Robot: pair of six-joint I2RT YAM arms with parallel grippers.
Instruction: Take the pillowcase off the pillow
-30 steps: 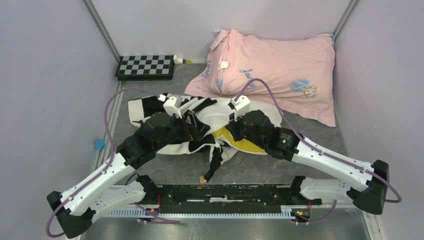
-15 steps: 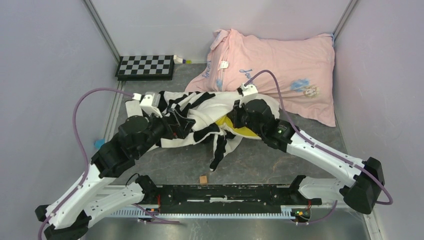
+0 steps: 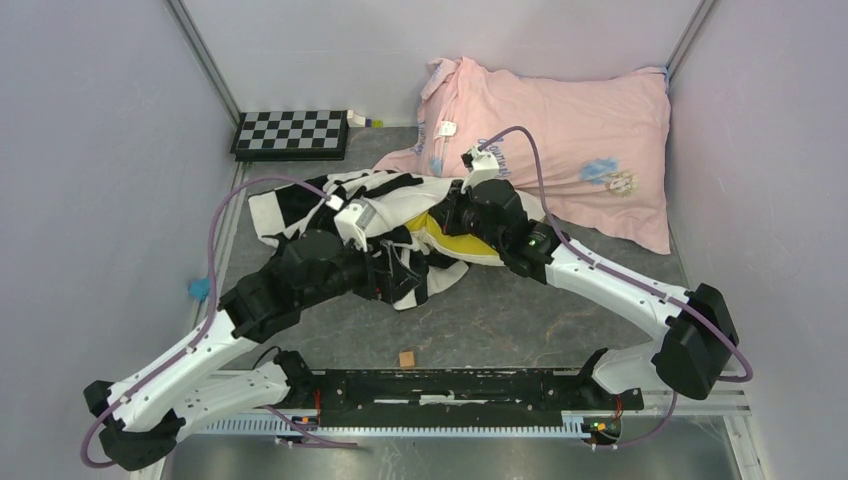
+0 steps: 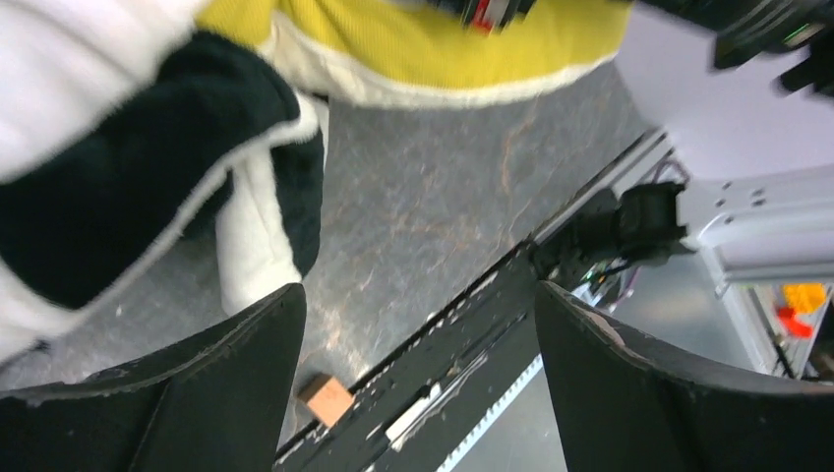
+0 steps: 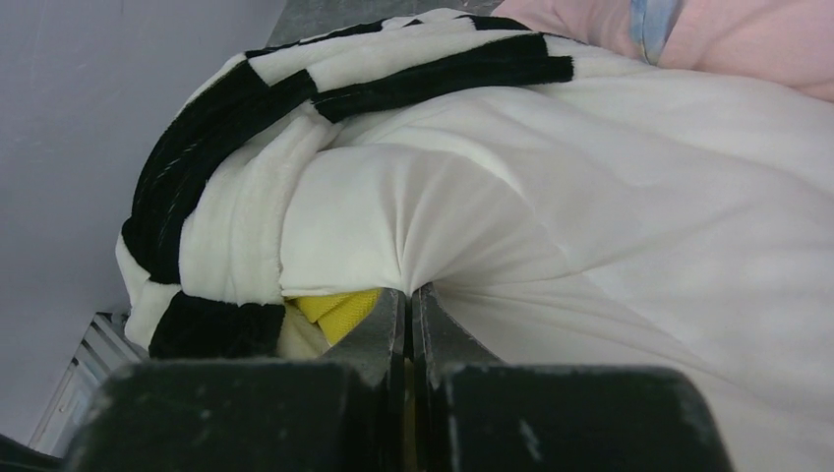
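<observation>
Right gripper pushed back toward pink pillow; left gripper drew nearer its base. Top: pillowcase bunched left of right pincer. Left wrist: jaws wide apart, empty, pillowcase beyond them. Right wrist: jaws pinched tight on pillowcase, the rest of it draped beyond.

From the near left corner, the white-and-black left arm reaches in toward the middle, and its left gripper is spread wide with nothing between the fingers. The right arm stretches far and leftward. Its right gripper is pinched tight on a fold of the limp black-and-white pillowcase.
</observation>
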